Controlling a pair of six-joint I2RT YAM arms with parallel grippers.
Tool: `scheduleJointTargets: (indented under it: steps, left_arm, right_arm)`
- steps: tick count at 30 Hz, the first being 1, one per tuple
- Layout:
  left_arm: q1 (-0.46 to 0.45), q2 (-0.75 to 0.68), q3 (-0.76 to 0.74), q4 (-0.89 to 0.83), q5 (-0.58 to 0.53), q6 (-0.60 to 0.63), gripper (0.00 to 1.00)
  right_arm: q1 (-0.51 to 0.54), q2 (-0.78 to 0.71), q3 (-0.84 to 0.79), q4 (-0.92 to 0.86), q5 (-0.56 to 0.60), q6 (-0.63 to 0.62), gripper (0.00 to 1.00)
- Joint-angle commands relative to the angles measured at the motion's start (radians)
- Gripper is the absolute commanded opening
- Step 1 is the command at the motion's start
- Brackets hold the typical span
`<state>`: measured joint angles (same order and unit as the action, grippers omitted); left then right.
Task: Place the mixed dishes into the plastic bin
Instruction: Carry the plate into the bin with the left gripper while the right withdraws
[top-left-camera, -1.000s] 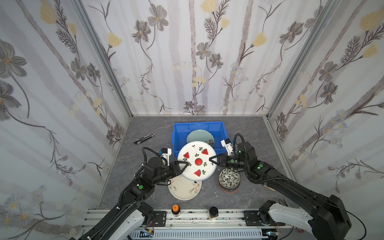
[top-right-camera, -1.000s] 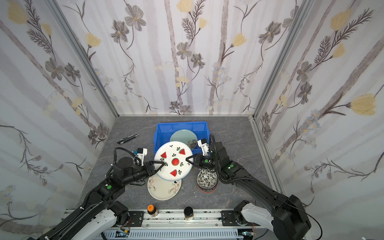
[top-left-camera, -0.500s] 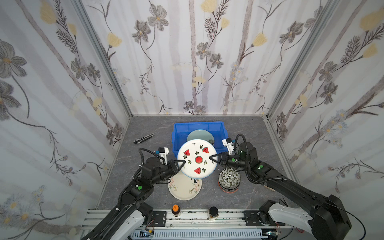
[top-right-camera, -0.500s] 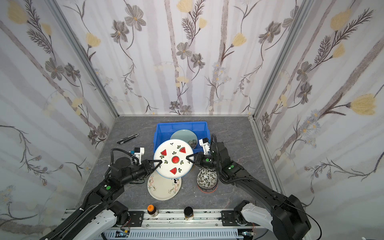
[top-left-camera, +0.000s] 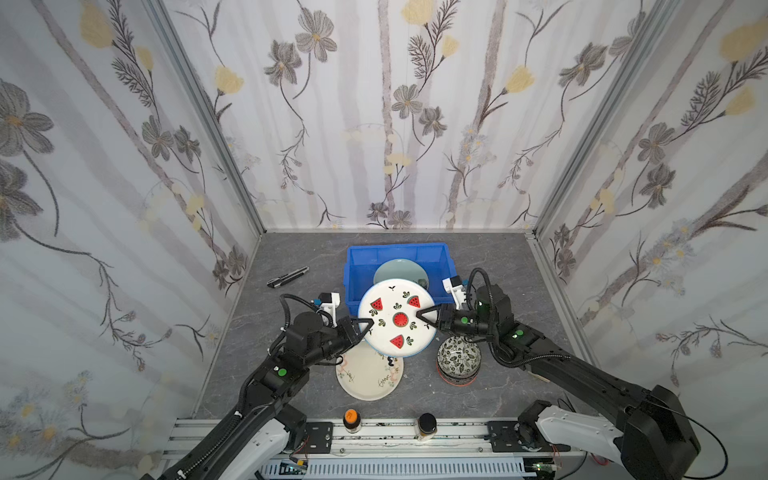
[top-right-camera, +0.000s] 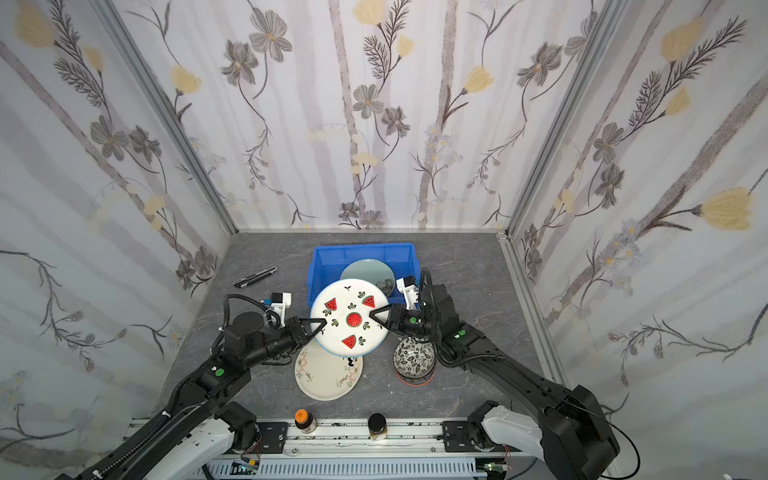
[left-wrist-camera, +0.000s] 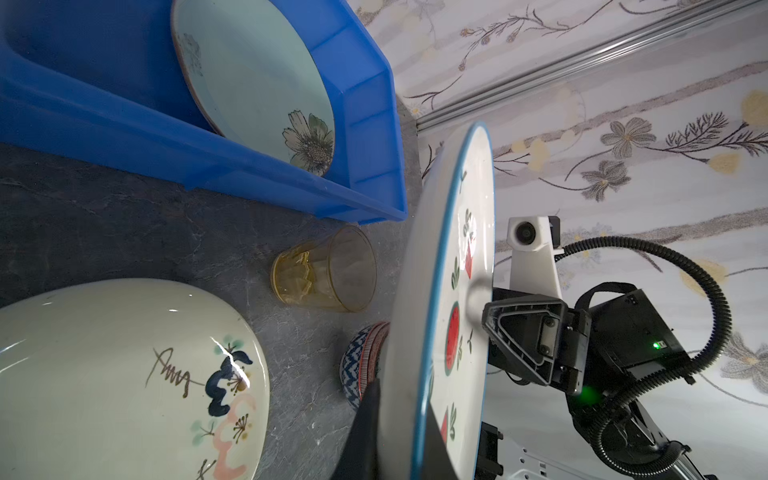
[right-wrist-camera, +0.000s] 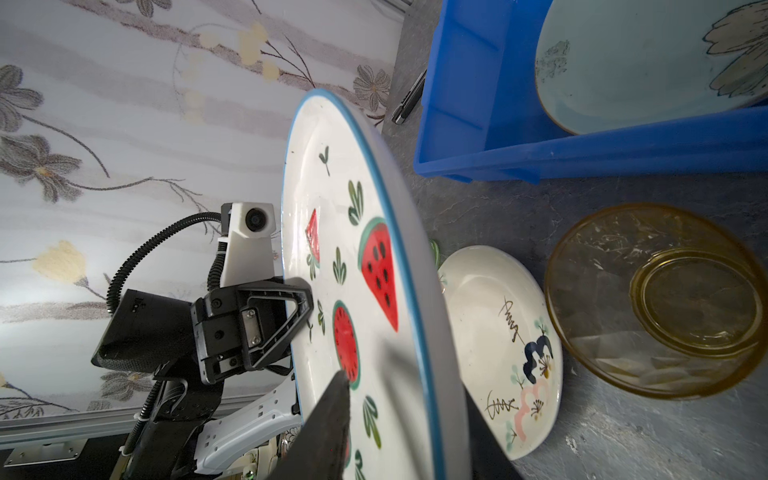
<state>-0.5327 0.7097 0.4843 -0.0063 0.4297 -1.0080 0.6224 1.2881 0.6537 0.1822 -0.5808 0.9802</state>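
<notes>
Since a second ago, our left gripper (top-left-camera: 369, 323) has clamped onto the left rim of the watermelon plate (top-left-camera: 397, 318), and our right gripper (top-left-camera: 422, 319) has loosened, its jaws now parted around the right rim. We see the plate lifted between both grippers, overlapping the near wall of the blue bin (top-left-camera: 353, 266)

I see the white watermelon-patterned round plate (top-left-camera: 397, 319) airborne, face-up, just before the rectangular bright blue plastic bin (top-left-camera: 397, 250).
</notes>
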Motion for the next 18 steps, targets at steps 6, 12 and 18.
scheduleJointTargets:
  steps: [6,12,18]
  left_arm:
    - [0.037,0.073,0.088,0.110,0.044,0.043,0.00]
    - [0.076,0.172,0.169,0.129,0.083,0.070,0.00]
    - [0.124,0.292,0.243,0.149,0.123,0.099,0.00]
  right_arm:
    - [-0.004,-0.051,0.002,-0.052,0.069,-0.051,0.52]
    - [-0.012,-0.112,-0.004,-0.124,0.141,-0.070,0.62]
    - [-0.026,-0.192,-0.032,-0.178,0.199,-0.072,0.71]
